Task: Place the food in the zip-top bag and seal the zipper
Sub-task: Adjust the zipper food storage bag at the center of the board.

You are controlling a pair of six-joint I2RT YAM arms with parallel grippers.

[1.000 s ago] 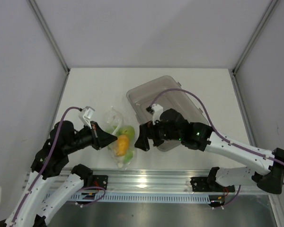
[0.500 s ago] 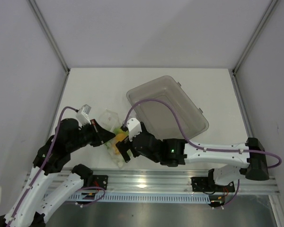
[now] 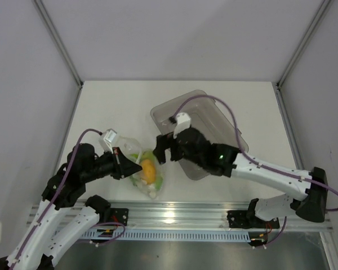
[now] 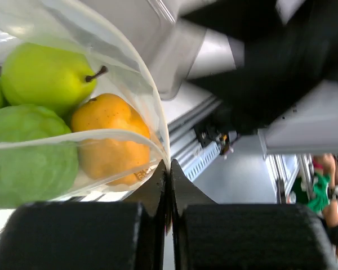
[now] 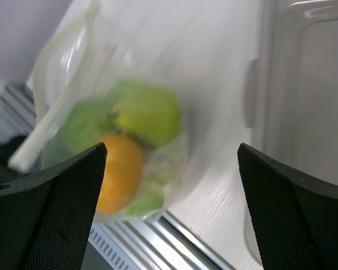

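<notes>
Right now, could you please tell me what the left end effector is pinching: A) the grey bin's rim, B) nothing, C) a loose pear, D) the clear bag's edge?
D: the left end effector is shut on the edge of the zip-top bag, with the pear and citrus inside.

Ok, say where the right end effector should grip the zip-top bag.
Probably pinch the zipper strip from the right side, opposite the left end effector, which is shut on the zip-top bag's corner. The rim is flat and thin; the belly bulges with food.
</notes>
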